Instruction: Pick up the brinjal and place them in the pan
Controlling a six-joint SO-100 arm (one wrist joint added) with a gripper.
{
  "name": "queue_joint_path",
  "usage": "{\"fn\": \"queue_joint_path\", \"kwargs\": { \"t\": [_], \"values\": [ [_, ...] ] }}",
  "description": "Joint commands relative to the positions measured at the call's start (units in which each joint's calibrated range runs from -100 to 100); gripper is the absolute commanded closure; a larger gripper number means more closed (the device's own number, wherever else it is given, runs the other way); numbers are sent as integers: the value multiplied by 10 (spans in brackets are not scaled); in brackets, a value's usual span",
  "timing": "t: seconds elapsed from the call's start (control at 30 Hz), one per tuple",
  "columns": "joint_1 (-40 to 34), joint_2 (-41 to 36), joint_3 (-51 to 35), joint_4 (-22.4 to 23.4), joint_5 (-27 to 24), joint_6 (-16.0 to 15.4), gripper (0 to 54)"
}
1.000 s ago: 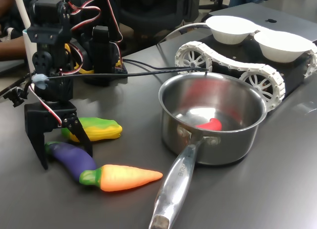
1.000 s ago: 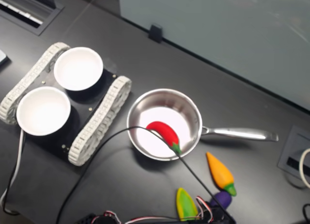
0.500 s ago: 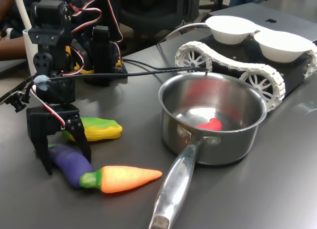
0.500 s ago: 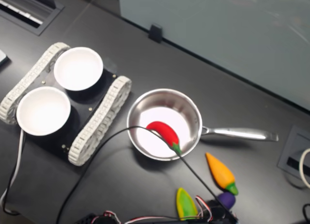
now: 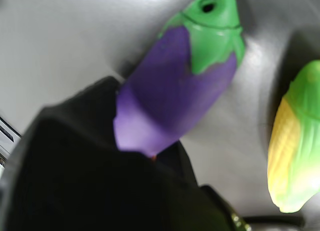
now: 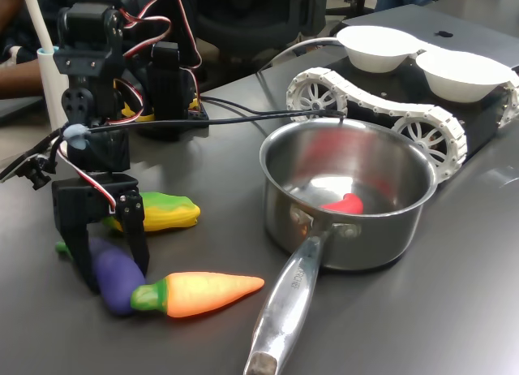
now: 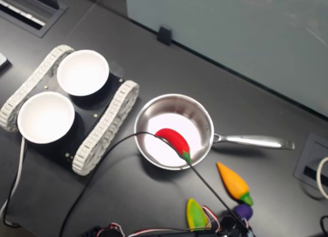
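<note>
In the wrist view, the brinjal (image 5: 175, 86) fills my jaws beside the corn (image 5: 295, 146). In the first exterior view, my gripper (image 6: 109, 265) is still closing around it on the table; next, lift toward the pan (image 6: 349, 200). In the second exterior view, a chilli (image 7: 172, 140) lies inside.

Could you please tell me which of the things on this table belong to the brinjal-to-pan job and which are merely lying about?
Belonging to the job:
brinjal
pan

Lying about:
carrot
corn
red chilli in the pan
two white bowls
tracked vehicle
</note>
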Motion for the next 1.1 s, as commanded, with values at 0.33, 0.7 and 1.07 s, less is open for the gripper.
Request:
{"fn": "queue_joint_path", "kwargs": {
  "t": [0.33,0.7,1.07],
  "values": [
    [-2,-34,110,-55,-45,21,259],
    [-16,-42,132,-67,-52,41,297],
    [-33,-42,146,-78,-60,63,421]
  ]
}}
